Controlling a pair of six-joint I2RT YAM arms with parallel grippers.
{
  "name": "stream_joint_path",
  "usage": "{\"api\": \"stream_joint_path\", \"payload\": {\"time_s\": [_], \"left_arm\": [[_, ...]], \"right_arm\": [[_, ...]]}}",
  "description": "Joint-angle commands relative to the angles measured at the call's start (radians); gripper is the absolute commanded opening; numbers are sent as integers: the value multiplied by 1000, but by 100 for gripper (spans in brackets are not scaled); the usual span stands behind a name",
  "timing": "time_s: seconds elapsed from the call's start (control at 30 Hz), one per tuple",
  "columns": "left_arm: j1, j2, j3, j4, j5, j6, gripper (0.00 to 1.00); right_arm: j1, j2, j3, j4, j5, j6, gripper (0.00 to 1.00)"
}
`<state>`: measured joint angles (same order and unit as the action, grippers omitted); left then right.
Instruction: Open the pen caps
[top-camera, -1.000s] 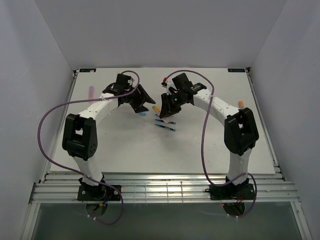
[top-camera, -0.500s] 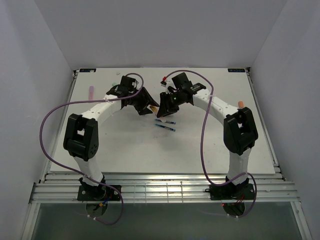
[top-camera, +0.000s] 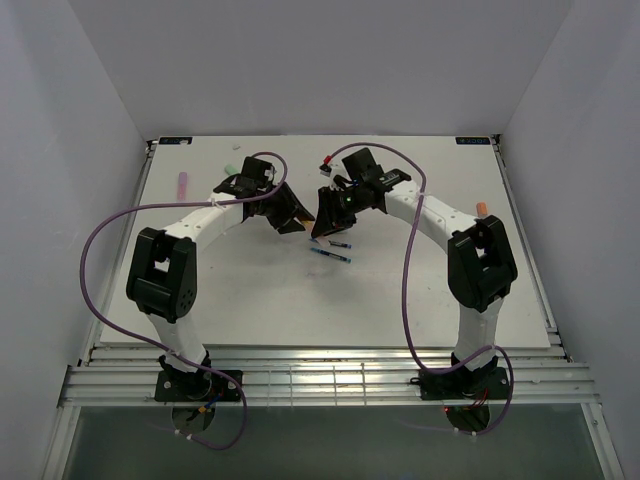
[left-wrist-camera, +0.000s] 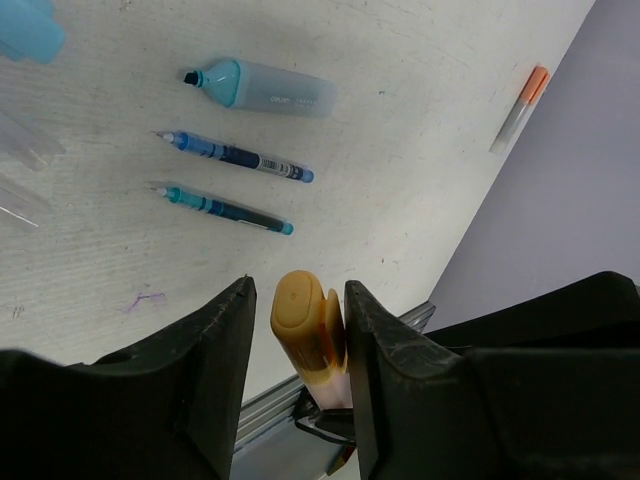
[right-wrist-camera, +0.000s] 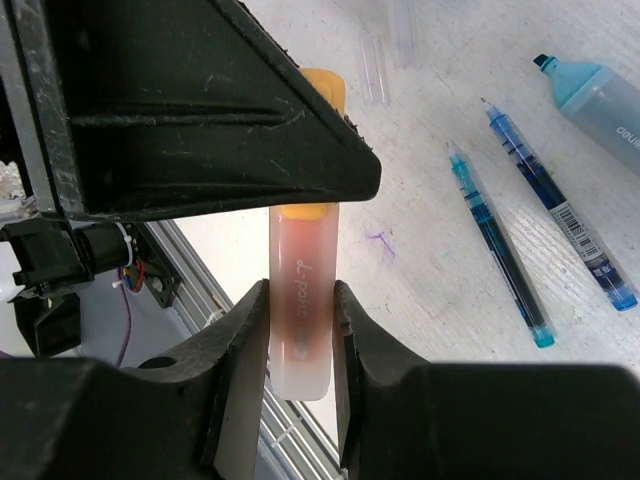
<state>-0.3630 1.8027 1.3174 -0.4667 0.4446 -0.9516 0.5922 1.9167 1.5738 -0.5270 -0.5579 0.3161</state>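
Observation:
My right gripper (right-wrist-camera: 300, 295) is shut on the translucent body of an orange pen (right-wrist-camera: 298, 330), holding it above the table. Its orange cap (left-wrist-camera: 305, 325) stands between the jaws of my left gripper (left-wrist-camera: 300, 290). The cap touches one finger, and a narrow gap shows at the other. In the top view the two grippers (top-camera: 298, 215) (top-camera: 322, 218) meet tip to tip at the table's middle. An uncapped light blue highlighter (left-wrist-camera: 270, 88) and two uncapped dark blue pens (left-wrist-camera: 235, 157) (left-wrist-camera: 225, 208) lie below them.
A pink pen (top-camera: 183, 185) and a green one (top-camera: 232, 168) lie at the back left. Another orange pen (top-camera: 481, 208) rests near the right edge. A light blue cap (left-wrist-camera: 25, 30) and clear caps (right-wrist-camera: 375, 70) lie by the blue pens.
My left gripper has moved slightly closer to the right gripper, and its jaws have narrowed round the orange cap. The right gripper has kept its hold almost still.

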Motion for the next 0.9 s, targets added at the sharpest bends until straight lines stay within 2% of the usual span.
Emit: {"api": "stream_joint_path", "payload": {"time_s": [0.0, 0.23, 0.3, 0.43, 0.5, 0.53, 0.87], "left_arm": [[-1, -62, 11, 3, -14, 8, 49], [-1, -49, 26, 2, -6, 7, 31], [-2, -48, 31, -1, -6, 10, 23], [-1, -43, 45, -12, -4, 16, 8], [-2, -40, 49, -18, -3, 16, 0], [-2, -40, 49, -18, -4, 13, 0], [-2, -45, 52, -18, -4, 7, 0]], "right_arm": [[4, -56, 0, 27, -25, 11, 8], [6, -47, 11, 30, -37, 11, 8], [6, -44, 14, 30, -39, 6, 8], [6, -22, 52, -10, -34, -29, 27], [8, -5, 71, -24, -28, -38, 31], [8, 4, 86, -33, -27, -43, 35], [14, 47, 135, -44, -22, -41, 36]]}}
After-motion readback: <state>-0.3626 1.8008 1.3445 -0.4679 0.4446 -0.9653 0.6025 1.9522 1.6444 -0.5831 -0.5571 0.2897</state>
